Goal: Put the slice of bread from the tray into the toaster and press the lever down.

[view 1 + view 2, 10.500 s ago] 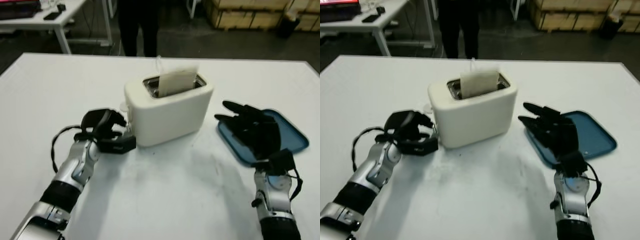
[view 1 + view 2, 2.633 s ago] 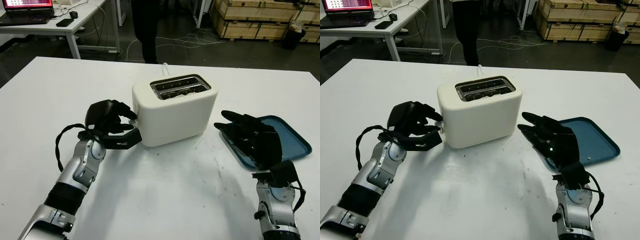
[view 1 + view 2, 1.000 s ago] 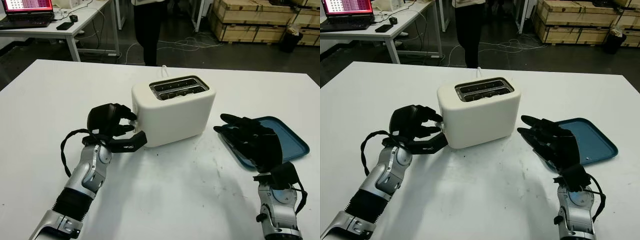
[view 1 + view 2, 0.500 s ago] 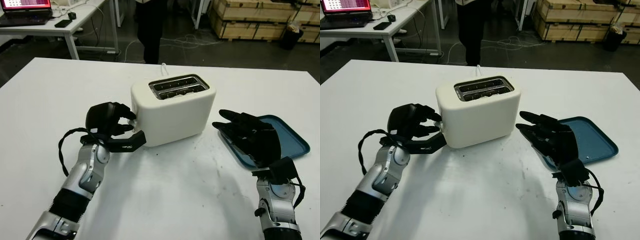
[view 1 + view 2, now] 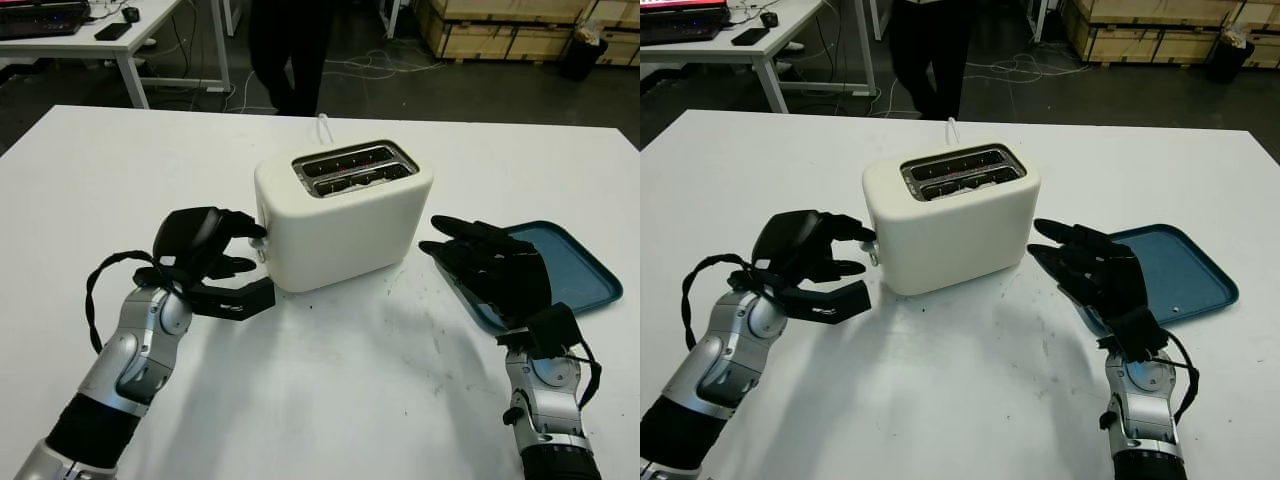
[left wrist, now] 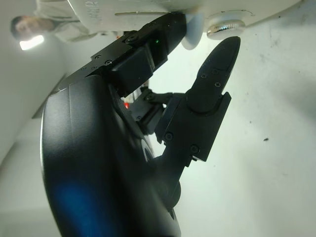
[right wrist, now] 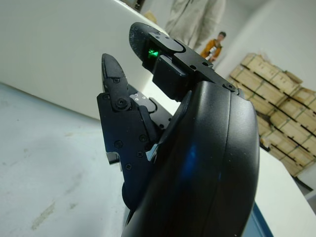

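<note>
Our left hand had curled fingers at the toaster's left end, holding nothing. Our right hand was open over the blue tray. We could not see the bread.

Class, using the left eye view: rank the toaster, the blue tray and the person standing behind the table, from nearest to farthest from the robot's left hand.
1. Toaster: right beside the left hand, at table centre.
2. Blue tray: across the table, on the right, by the right hand.
3. Person: on the floor beyond the table's far edge.
</note>
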You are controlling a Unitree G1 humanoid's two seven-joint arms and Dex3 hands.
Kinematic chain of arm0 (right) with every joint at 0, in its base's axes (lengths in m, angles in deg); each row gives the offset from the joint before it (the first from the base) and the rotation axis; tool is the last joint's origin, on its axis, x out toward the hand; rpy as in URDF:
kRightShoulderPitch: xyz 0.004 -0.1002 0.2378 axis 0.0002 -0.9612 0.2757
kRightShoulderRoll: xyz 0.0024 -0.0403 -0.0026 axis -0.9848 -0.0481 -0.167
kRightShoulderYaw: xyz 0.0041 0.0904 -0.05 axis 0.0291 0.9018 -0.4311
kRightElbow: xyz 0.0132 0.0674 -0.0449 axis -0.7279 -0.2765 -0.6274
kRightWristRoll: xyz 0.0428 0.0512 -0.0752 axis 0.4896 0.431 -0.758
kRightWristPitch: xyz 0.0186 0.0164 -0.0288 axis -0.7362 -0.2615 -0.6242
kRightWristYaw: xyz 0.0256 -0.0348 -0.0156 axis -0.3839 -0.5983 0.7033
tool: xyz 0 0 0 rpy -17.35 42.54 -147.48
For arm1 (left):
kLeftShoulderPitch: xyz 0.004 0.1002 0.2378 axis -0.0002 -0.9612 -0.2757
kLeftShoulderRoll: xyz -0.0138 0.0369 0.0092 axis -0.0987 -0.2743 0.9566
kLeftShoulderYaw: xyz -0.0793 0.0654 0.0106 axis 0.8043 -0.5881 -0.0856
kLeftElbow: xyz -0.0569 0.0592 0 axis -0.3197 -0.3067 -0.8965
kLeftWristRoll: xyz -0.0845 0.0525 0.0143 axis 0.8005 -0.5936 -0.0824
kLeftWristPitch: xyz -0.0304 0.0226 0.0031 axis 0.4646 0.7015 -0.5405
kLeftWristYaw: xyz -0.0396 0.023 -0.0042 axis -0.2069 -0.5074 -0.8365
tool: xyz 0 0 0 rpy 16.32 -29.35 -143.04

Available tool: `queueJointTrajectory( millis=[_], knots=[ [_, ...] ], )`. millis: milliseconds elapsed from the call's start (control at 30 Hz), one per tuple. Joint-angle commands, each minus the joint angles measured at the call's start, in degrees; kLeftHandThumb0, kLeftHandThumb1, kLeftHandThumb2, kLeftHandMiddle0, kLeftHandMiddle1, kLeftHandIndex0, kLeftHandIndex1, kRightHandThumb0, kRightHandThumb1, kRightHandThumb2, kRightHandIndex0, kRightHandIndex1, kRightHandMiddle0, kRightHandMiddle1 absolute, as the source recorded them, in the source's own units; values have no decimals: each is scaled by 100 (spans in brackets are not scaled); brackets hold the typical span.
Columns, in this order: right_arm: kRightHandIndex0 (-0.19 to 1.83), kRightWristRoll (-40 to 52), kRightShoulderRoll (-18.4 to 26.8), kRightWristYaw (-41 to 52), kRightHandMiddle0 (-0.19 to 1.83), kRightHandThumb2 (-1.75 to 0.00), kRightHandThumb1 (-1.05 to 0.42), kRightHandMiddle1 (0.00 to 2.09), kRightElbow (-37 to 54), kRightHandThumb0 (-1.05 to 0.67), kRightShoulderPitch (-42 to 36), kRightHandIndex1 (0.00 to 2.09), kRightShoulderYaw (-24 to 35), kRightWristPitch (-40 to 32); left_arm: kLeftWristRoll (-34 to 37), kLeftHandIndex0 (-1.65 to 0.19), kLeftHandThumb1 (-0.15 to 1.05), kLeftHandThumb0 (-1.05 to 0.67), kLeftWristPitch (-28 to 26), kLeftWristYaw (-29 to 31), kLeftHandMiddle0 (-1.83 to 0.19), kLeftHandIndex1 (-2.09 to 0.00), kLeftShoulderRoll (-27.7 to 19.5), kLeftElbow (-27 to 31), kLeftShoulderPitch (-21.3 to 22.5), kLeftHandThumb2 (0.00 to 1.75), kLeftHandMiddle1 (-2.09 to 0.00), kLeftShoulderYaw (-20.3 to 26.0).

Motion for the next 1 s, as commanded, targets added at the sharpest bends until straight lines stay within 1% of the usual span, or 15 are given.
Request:
queueJointTrajectory(
  millis=[0, 133, 167, 200, 267, 333, 433, 533, 567, 633, 767, 867, 967],
  knots=[
    [108, -12, 45, -22, 95, -10, -92, 0, -29, -25, 76, 2, -7, 40, 120, -132, 72, -17, 342, 320, -103, -2, 170, 266, 23, 0, -119, -328],
    [108, 17, 49, 12, 95, -10, -92, 0, -40, -25, 98, 2, -34, -17, 88, -133, 71, -18, 336, 288, -98, -2, 48, 411, -11, 0, -139, -186],
    [108, 43, 50, 33, 94, -10, -92, 0, -57, -25, 111, 2, -35, -21, 78, -133, 71, -18, 343, 293, -96, -2, 1, 462, -21, 0, -140, -142],
    [108, 49, 57, 43, 94, -10, -92, 0, -80, -25, 129, 2, -34, -17, 101, -133, 72, -18, 369, 292, -96, -2, -50, 521, -36, 0, -135, -67],
    [108, 19, 77, 27, 94, -10, -92, 0, -100, -25, 165, 2, -27, -26, 172, -133, 71, -18, 519, 127, -98, -2, -157, 620, -70, 0, -133, 182],
    [107, -11, 93, -11, 94, -9, -92, 0, -74, -25, 195, 2, -23, -84, 206, -135, 71, -20, 664, -78, -99, -3, -238, 681, -82, 0, -136, 463],
    [106, -9, 109, -18, 94, -9, -92, 0, -68, -24, 245, 1, -27, -131, 215, -134, 73, -23, 740, -223, -96, -2, -292, 764, -79, 1, -139, 835],
    [107, 11, 94, 0, 95, -9, -92, 0, -111, -23, 276, 2, -45, -121, 198, -134, 75, -23, 835, -292, -93, -2, -348, 833, -94, 1, -149, 1077],
    [107, 4, 96, 5, 95, -9, -92, 1, -117, -23, 278, 2, -56, -129, 181, -134, 75, -24, 859, -313, -92, -2, -350, 851, -107, 1, -150, 1125],
    [107, -9, 109, 21, 95, -9, -92, 0, -151, -24, 285, 2, -67, -108, 120, -134, 74, -25, 859, -323, -93, -2, -330, 884, -129, 0, -146, 1166],
    [107, -51, 119, -23, 95, -8, -92, 0, -164, -24, 284, 2, -83, -109, 53, -134, 73, -24, 892, -351, -97, -1, -305, 861, -140, 0, -134, 1168],
    [107, -43, 139, -4, 95, -8, -92, 0, -176, -24, 294, 1, -82, -124, 46, -135, 71, -24, 954, -382, -97, -2, -312, 811, -119, 0, -138, 1171],
    [104, -19, 275, 68, 93, -8, -92, 0, -176, -24, 409, 0, -23, -78, 34, -135, 73, -29, 1005, -355, -96, -1, -421, 810, -91, 1, -141, 1258]
  ],
)
